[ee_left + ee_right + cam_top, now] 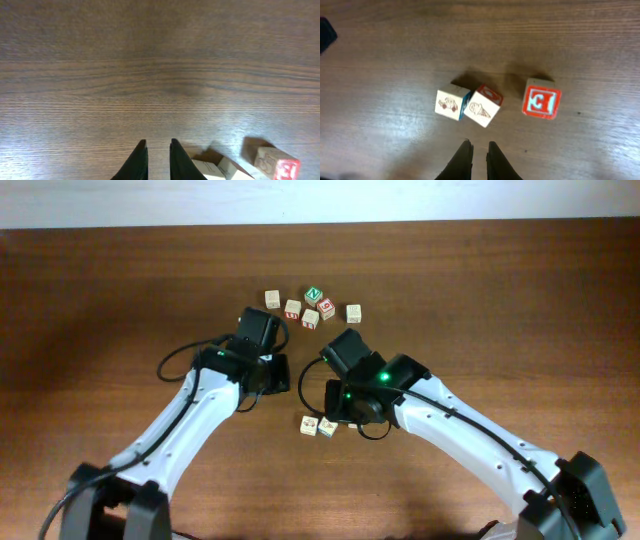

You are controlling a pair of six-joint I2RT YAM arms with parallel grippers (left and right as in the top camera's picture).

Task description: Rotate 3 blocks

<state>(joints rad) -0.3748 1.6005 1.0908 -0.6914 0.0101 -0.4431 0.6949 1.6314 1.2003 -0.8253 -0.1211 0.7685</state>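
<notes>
The right gripper hangs over the table with its fingers a narrow gap apart and nothing between them. Two blocks lie just ahead of the fingertips, clear of them. The cone block, pale with an orange-red ice-cream drawing and a red side, sits almost straight ahead of the gap. The car block, pale with a small car and a blue side, stands against it on the left of the right wrist view, the two meeting along one edge. The C block, with a red letter face, sits apart on the right of that view.

From overhead, these two pale blocks lie side by side close beside the right wrist, on its near side.

The left gripper is also slightly parted and holds nothing, with bare wood ahead of it. Off to one side of its fingers, at the frame's bottom edge, a pale block lies close by, and a red-marked block lies further out.

A cluster of six blocks sits beyond both arms.
</notes>
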